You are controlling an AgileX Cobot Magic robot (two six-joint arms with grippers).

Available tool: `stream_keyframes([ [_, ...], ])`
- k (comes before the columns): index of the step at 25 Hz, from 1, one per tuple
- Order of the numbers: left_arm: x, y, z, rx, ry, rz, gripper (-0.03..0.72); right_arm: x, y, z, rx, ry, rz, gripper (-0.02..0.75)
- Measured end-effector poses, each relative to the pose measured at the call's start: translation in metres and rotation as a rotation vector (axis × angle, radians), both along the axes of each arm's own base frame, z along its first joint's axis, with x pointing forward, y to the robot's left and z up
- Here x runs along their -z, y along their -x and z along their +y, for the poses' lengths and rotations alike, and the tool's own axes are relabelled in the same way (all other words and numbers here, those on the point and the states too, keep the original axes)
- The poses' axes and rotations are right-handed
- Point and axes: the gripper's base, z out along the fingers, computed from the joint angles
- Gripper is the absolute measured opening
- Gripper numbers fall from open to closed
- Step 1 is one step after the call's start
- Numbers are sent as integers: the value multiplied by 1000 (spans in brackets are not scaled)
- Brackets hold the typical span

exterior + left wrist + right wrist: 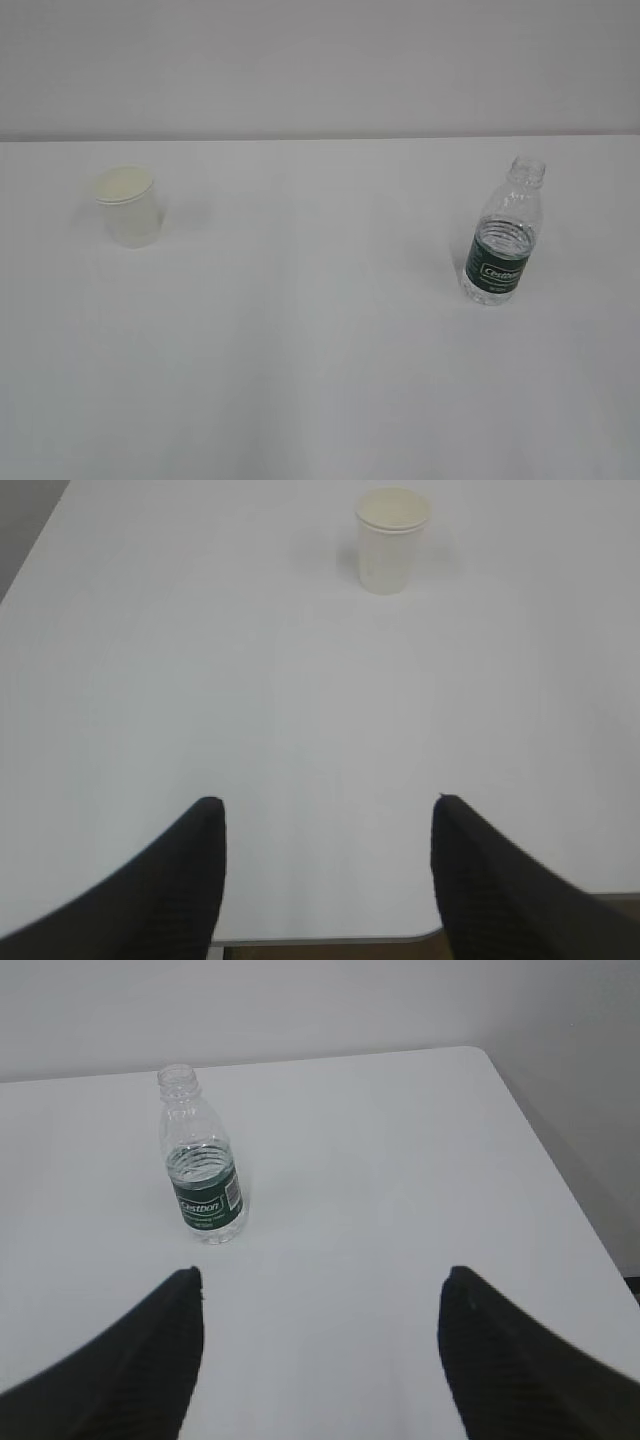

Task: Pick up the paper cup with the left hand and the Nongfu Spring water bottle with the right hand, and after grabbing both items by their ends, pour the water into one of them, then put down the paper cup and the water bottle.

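Both pincers, left and right, gape wide, empty.

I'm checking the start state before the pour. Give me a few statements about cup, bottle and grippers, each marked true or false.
1. The cup stands upright on the table. True.
2. The bottle has a cap on. False: its neck is open.
3. The left gripper holds the cup. False: it is open, well short of it.
4. The bottle holds some water. True.
5. The right gripper is open and empty. True.
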Motion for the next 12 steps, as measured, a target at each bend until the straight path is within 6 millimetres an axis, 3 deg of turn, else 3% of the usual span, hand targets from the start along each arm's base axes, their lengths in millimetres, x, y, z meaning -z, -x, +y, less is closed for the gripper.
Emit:
stream_keyframes([
  [12,0,0,0,0,0,0,461,0,0,0,0,0,0,552],
])
